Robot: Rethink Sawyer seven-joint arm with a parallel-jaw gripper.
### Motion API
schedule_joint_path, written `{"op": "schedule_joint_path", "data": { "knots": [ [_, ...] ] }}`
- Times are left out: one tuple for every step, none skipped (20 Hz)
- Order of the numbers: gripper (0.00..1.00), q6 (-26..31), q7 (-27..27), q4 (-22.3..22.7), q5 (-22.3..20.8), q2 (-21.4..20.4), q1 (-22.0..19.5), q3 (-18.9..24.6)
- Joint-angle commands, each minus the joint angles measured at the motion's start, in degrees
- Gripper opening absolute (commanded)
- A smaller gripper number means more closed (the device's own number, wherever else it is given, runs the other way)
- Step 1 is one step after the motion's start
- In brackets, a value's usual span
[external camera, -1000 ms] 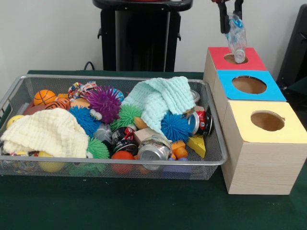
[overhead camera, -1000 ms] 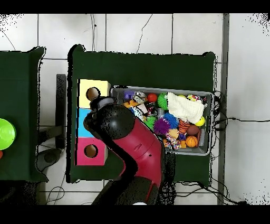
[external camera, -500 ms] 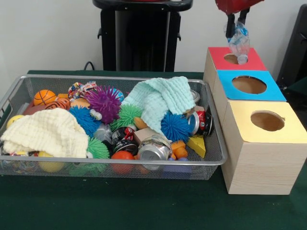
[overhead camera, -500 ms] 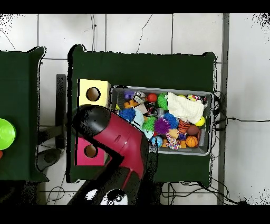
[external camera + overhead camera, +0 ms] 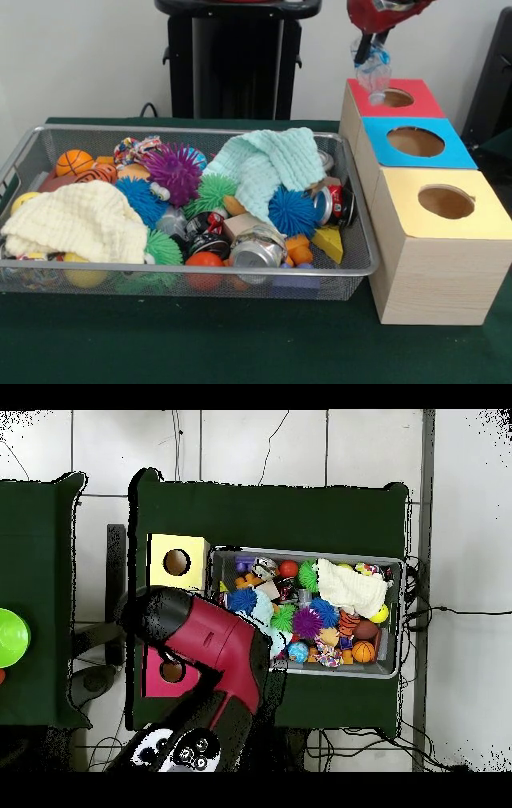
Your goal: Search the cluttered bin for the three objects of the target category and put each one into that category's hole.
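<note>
The gripper (image 5: 365,54) hangs at the top of the front view with its dark fingers closed on the upper end of a crumpled clear plastic bottle (image 5: 372,74), whose long axis runs close to vertical, the capped neck pointing down. The bottle's lower end sits just above and a little to the bin side of the round hole in the red-topped box (image 5: 416,100), near that box's edge and not inside the hole. Beyond the red box, further from the gripper, stand the blue-topped box (image 5: 456,152) and then the yellow-topped box (image 5: 488,220), all three touching in a row. Only the gripper's lower part and a red piece of the arm (image 5: 215,649) show in the front view; the rest is cut off by the top edge. In the overhead view the arm covers the gripper, the bottle, the blue box and part of the red one. The wire mesh bin (image 5: 356,264) lies beside the boxes, well below the gripper, heaped with spiky balls, cans, a mint cloth (image 5: 268,164) and a cream cloth (image 5: 76,220); many items are half buried and hard to name. Everything rests on a dark green table cover (image 5: 240,344), before a pale wall, over a tiled floor.
</note>
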Motion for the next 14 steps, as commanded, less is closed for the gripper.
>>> {"op": "schedule_joint_path", "data": {
  "knots": [
    [0.00, 5.71, 10.83, -3.12, -4.09, 3.04, -0.07, -0.38],
    [0.00, 5.84, 10.84, -3.36, -4.00, 2.98, -0.10, -0.42],
    [0.00, 5.92, 10.81, -3.41, -3.96, 2.84, -0.08, -0.52],
    [0.00, 5.91, 10.89, -3.56, -3.77, 2.68, -0.05, -0.53],
    [0.00, 5.86, 10.90, -3.58, -3.63, 2.51, -0.03, -0.56],
    [0.00, 5.83, 11.06, -3.66, -3.40, 2.37, 0.02, -0.57],
    [0.00, 6.36, 11.37, -4.22, -3.32, 2.35, 0.06, -0.60],
    [0.00, 6.88, 11.69, -4.78, -3.23, 2.33, 0.09, -0.63],
    [0.00, 7.70, 11.77, -5.44, -3.56, 2.41, 0.18, -0.84],
    [0.00, 9.73, 11.32, -7.28, -5.21, 3.15, 0.52, -1.65],
    [0.00, 10.91, 10.64, -8.23, -6.49, 3.57, 0.78, -2.31],
    [0.00, 11.47, 9.83, -9.07, -7.69, 4.17, 1.07, -2.97],
    [0.00, 12.03, 9.02, -9.90, -8.89, 4.76, 1.35, -3.63],
    [0.00, 12.10, 8.95, -10.31, -9.00, 4.95, 1.41, -3.73]
  ]
}}
